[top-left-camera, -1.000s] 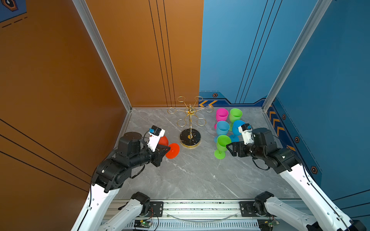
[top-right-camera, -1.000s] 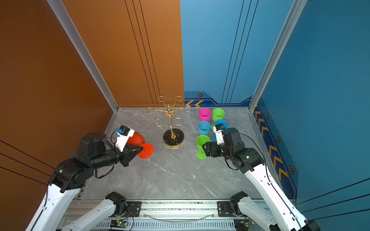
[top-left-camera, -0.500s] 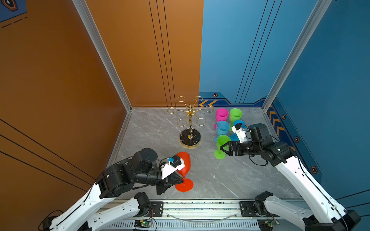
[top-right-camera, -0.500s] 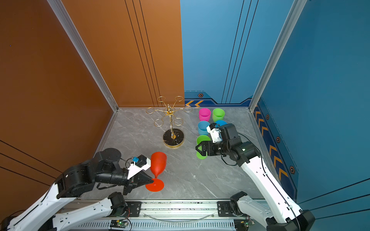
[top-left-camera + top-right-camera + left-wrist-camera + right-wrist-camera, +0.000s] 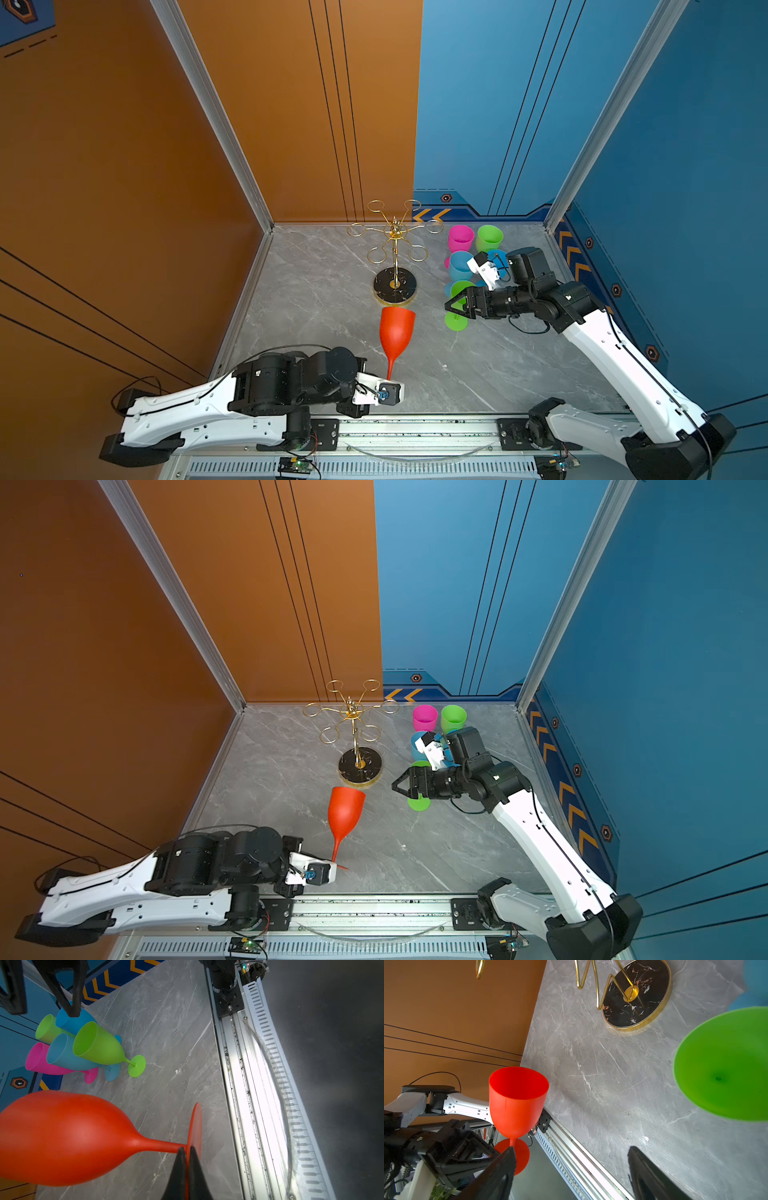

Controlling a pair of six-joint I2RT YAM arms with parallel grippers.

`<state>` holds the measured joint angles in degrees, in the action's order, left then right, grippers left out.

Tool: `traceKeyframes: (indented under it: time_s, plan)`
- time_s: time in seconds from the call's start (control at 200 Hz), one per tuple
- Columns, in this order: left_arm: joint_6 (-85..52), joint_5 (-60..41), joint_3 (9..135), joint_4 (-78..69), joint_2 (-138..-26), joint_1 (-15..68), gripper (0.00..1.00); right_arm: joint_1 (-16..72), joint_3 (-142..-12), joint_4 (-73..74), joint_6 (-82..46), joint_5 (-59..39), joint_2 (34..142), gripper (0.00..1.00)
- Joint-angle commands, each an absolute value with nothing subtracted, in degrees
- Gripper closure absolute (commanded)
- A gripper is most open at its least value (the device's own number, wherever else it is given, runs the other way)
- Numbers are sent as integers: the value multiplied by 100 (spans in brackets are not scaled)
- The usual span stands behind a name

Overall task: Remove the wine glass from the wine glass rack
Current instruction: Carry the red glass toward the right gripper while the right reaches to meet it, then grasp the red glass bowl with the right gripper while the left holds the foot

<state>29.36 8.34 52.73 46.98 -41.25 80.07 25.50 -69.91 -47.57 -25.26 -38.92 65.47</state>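
The left gripper (image 5: pixel 187 1150) was clamped on the foot of the red wine glass (image 5: pixel 397 332), holding it bowl-up at lower centre in both top views, just below the wine glass rack (image 5: pixel 384 286) and apart from it. The right gripper (image 5: pixel 451 305), right of centre, stood wide open.

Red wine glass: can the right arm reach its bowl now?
Probably yes. The right gripper is open and faces the red wine glass across bare tabletop; the wine glass rack stands off that line. The left gripper holds only the foot, leaving the bowl free.
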Motion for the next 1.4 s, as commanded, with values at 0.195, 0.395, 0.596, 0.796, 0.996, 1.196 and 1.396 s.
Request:
traceKeyframes:
  time_s: [0.195,0.395,0.596,0.796,0.996,1.196,1.396]
  plan:
    - [4531,2805,4940,3942,-4131,8847,100,2894,-7519,-4797,-2768,-3950,6935,17]
    - [5197,3357,4704,3653,-4170,9153,100,2971,-7695,-4785,-2845,-3857,7130,18]
    - [5439,3585,4525,3538,-4210,9203,100,2966,-7817,-4759,-2940,-3731,7169,19]
    - [5905,3899,4351,3285,-4247,9226,100,3036,-7849,-4753,-2952,-3859,7228,26]
    - [6416,4280,4143,2873,-4254,9224,100,3224,-7816,-4759,-2900,-4058,7287,34]
    - [6854,4579,3902,2469,-4245,9231,100,3230,-7771,-4763,-2868,-4129,7366,52]
    - [7346,4820,3651,2013,-4241,9229,100,3233,-7781,-4780,-2858,-4178,7434,74]
